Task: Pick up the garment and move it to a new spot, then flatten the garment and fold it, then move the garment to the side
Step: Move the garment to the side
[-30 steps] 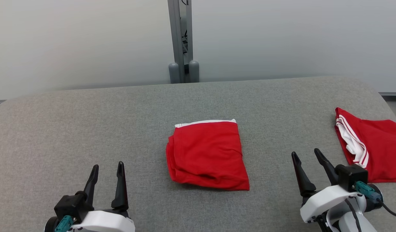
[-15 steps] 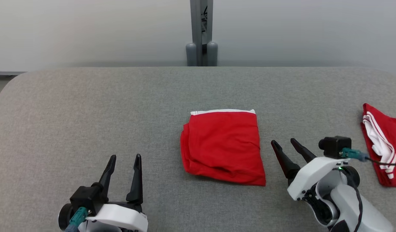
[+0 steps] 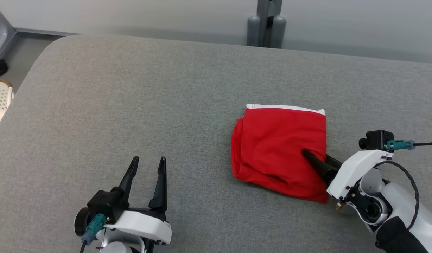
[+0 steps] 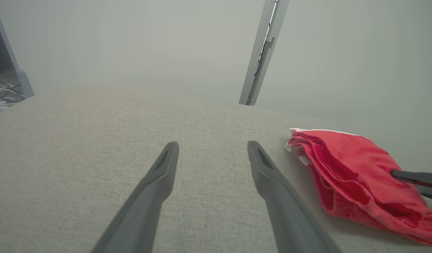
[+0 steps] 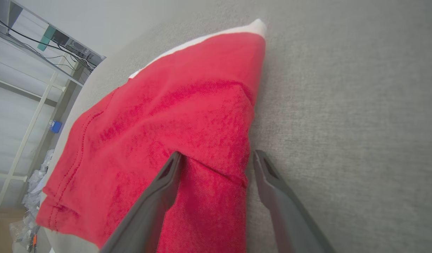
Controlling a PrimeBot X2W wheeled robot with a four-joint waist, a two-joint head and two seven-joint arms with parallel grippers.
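Grey table (image 3: pixel 131 105): left half open out to its rounded edge. Folded red garment (image 3: pixel 275 147) lies right of centre, white hem along its far edge. Right gripper (image 5: pixel 217 154), fingers apart, straddles the garment's right edge; left gripper (image 3: pixel 147 160), fingers apart, over open table.

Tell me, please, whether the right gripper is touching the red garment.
Touching. In the right wrist view one finger of the right gripper lies on the red garment, its tip denting the fabric; the other is beside its edge.
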